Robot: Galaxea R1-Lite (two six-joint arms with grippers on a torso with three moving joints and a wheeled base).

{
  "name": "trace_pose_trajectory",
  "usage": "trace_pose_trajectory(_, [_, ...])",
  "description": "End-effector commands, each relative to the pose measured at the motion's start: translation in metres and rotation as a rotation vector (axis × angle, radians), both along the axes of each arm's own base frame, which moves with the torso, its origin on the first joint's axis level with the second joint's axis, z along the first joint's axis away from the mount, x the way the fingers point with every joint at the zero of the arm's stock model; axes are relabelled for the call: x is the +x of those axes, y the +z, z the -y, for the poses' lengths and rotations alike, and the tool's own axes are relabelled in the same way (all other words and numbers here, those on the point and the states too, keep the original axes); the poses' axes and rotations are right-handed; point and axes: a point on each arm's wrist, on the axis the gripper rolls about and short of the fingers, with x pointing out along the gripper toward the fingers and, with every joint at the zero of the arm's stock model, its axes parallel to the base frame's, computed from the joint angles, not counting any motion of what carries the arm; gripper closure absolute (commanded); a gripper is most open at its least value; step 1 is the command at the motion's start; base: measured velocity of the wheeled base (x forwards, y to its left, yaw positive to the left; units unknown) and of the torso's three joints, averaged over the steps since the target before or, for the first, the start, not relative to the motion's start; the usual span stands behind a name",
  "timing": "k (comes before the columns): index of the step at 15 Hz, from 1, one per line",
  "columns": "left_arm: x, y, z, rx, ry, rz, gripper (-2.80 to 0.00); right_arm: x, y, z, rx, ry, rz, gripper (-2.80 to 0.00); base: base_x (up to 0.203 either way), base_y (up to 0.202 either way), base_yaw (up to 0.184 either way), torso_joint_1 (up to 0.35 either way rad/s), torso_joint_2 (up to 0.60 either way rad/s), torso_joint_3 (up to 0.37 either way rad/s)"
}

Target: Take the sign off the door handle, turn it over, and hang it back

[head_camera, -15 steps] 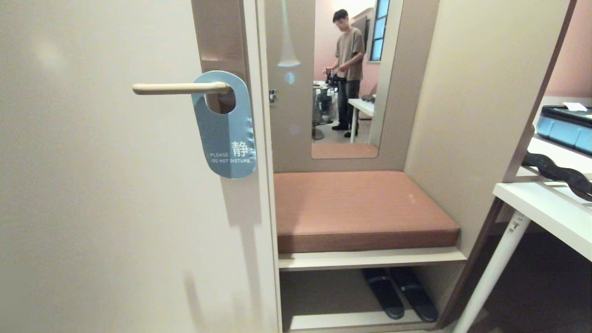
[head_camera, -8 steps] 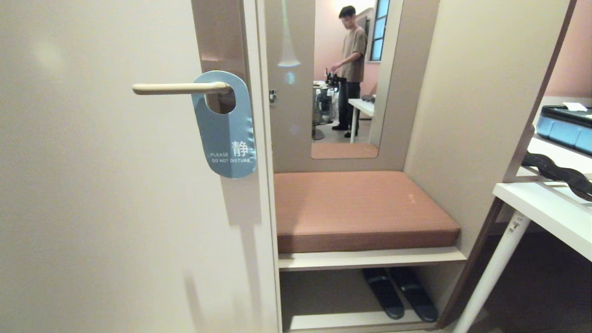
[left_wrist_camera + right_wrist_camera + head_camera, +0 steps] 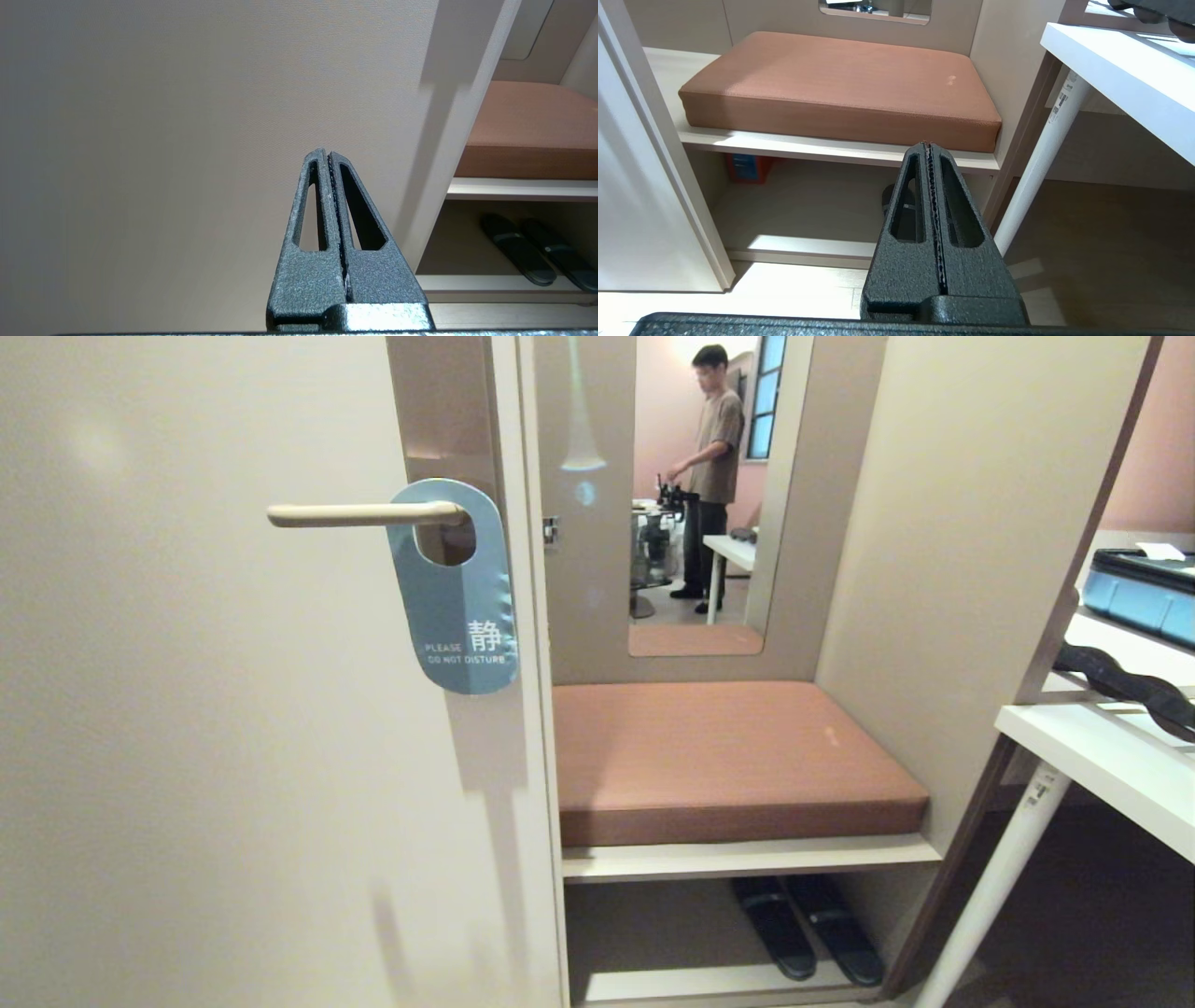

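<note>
Since the earlier frame only the person (image 3: pixel 714 476) seen in the mirror (image 3: pixel 695 495) has shifted a little to the right; the door, the sign and both arms are as they were.

The sign (image 3: pixel 455 607) hangs on the door handle (image 3: pixel 364 513), its round hole threaded over the lever near the elbow. Its long axis runs nearly vertical, the lower end tilted slightly toward the door edge. The blue face shows, reading "PLEASE DO NOT DISTURB" along the bottom. The handle's lever lies horizontal, its free end pointing away from the door edge, and it is mounted on a tall brownish plate (image 3: pixel 443 401).

The left gripper (image 3: pixel 328 156) is clenched with nothing between its fingers, pointing at the bare door (image 3: pixel 187 116) low down; the sign is well above it and appears in neither wrist view. Off to its side are the cushioned bench (image 3: pixel 528 126) and a pair of dark slippers (image 3: pixel 537 254) on the shelf beneath.

The right gripper (image 3: pixel 929 145) is likewise clenched and empty, aimed at the front edge of the bench cushion (image 3: pixel 840 88). The white worktop (image 3: pixel 1120 79) with its slanted leg (image 3: pixel 1036 158) stands just beside it. Neither arm appears in the head view, and nothing lies between the sign and open space before the door.
</note>
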Motion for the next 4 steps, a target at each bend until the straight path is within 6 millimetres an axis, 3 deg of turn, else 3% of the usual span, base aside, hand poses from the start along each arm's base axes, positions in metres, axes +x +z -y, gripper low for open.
trace_pose_trajectory(1, [0.0000, 0.0000, 0.0000, -0.001, 0.001, 0.000, 0.00, 0.0000, 0.0000, 0.0000, 0.004, 0.002, 0.000, 0.00, 0.000, 0.000, 0.000, 0.000, 0.00, 0.000])
trace_pose_trajectory(4, [0.0000, 0.0000, 0.0000, -0.001, 0.001, 0.000, 0.00, 0.0000, 0.0000, 0.0000, 0.007, 0.000, 0.000, 0.00, 0.000, 0.000, 0.000, 0.000, 0.00, 0.000])
